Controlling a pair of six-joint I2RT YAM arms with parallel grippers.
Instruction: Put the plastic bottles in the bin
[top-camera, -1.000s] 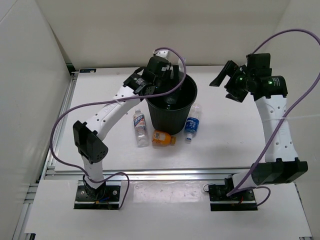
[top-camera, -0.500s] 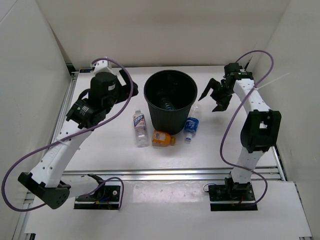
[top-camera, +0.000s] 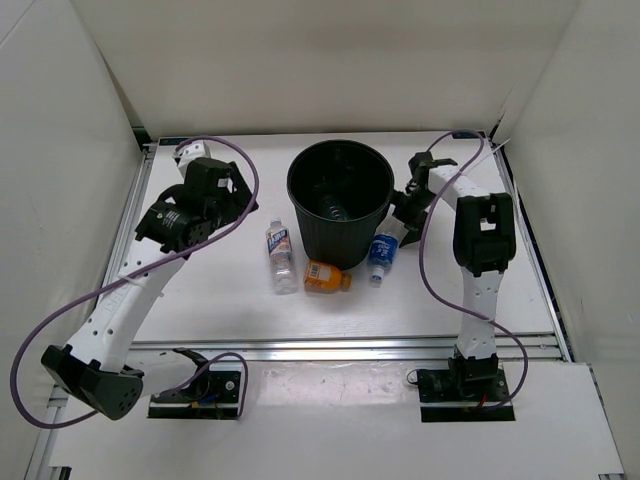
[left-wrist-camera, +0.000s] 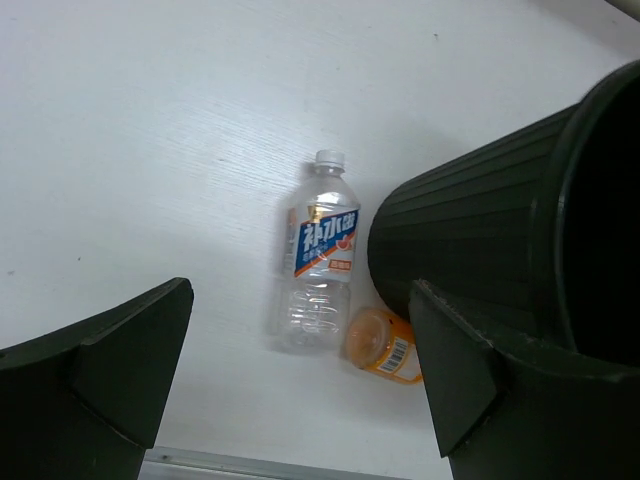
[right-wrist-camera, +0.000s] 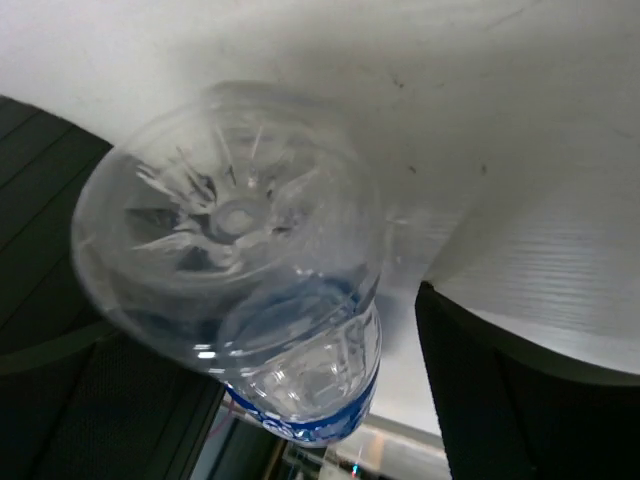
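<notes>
Right end effector (top-camera: 403, 214) spread wide at base end of blue-labelled bottle (top-camera: 381, 250), which lies on counter (top-camera: 450, 290) just beside bin (top-camera: 335, 245). Bottle probably light, thin-walled, slick, prone to roll; pinch mid-body gently. Left end effector (left-wrist-camera: 300, 300) wide, empty.

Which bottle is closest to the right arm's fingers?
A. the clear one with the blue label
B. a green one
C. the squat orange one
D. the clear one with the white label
A: the right wrist view is filled by the base of the blue-labelled bottle, with one of the right fingers just beside it, next to the bin.
</notes>
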